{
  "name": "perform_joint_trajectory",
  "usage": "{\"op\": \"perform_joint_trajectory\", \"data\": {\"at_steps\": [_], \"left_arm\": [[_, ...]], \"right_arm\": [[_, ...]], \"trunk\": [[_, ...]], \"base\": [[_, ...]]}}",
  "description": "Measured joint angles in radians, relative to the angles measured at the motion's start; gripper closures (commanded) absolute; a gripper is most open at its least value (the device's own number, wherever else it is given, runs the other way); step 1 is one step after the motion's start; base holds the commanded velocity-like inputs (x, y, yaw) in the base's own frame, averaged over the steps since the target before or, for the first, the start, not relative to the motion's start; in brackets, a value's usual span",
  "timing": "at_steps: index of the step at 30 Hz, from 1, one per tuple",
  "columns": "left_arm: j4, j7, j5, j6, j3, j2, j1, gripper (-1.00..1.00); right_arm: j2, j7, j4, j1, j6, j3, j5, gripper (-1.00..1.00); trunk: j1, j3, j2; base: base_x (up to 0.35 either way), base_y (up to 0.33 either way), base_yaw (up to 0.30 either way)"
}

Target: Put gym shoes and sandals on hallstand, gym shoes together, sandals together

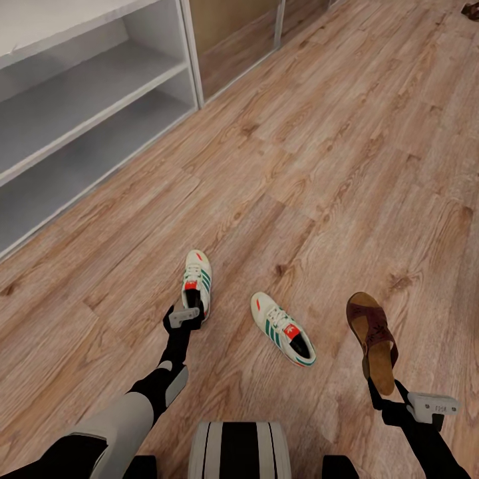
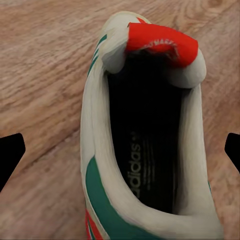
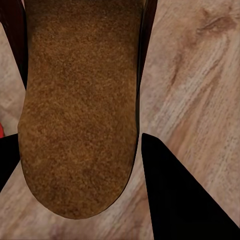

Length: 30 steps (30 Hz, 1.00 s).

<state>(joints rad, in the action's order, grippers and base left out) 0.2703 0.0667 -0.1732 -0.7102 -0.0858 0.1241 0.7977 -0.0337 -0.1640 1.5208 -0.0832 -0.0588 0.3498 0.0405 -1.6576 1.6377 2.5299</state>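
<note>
- The left gripper (image 1: 188,313) sits at the heel end of a gym shoe (image 1: 197,279) on the corridor floor (image 1: 319,166); the shoe's toe points away from the robot.
- In the left wrist view that sneaker (image 2: 145,135) lies heel-first between the two dark fingertips (image 2: 10,155), which stand wide apart at either edge with floor visible between each tip and the shoe, so the fingers are spread and not touching it.
- The shoe's red-orange tongue label and dark insole with printed lettering are plain in the left wrist view.
- The second gym shoe (image 1: 283,329) lies on the floor just to the right of the first, turned at an angle with its toe toward the first shoe's side; the two are near but apart.
- The right gripper (image 1: 382,392) holds a maroon-brown sandal (image 1: 374,349) by its heel end, toe pointing away from the robot; whether it is lifted clear of the planks cannot be told.
- In the right wrist view the sandal's tan footbed (image 3: 80,105) sits between the dark fingers (image 3: 175,195), which close in against its edges at the heel.
- A second dark sandal (image 1: 471,9) lies on the floor at the far right corner of the head view, well apart from the rest.
- The pale-grey hallstand (image 1: 80,106) stands at the upper left of the head view, its two open shelves bare.
</note>
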Motion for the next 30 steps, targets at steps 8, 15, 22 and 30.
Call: {"op": "perform_joint_trajectory", "data": {"at_steps": [8, 15, 22, 30], "left_arm": [[0.001, 0.003, -0.001, 0.0, 0.001, 0.0, 0.0, -1.0], [0.001, 0.004, -0.003, 0.0, 0.002, 0.0, 0.0, -1.0], [0.0, 0.004, -0.003, 0.0, 0.002, 0.0, 0.0, -1.0], [0.0, 0.004, -0.002, 0.0, 0.001, 0.0, 0.0, -1.0]], "right_arm": [[0.0, 0.0, 0.0, 0.0, 0.0, 0.0, 0.0, 1.0], [0.0, 0.0, -0.001, 0.0, 0.0, 0.0, 0.0, 1.0], [0.0, 0.0, 0.0, 0.0, 0.0, 0.0, 0.0, 1.0], [0.0, 0.0, -0.001, 0.0, 0.0, 0.0, 0.0, 1.0]], "trunk": [[0.0, 0.006, 0.0], [0.0, 0.01, 0.0], [0.0, 0.012, 0.0], [0.0, 0.015, 0.0]], "base": [[0.0, 0.0, 0.0], [0.0, 0.0, 0.0], [0.0, 0.0, 0.0], [0.0, 0.0, 0.0]]}}
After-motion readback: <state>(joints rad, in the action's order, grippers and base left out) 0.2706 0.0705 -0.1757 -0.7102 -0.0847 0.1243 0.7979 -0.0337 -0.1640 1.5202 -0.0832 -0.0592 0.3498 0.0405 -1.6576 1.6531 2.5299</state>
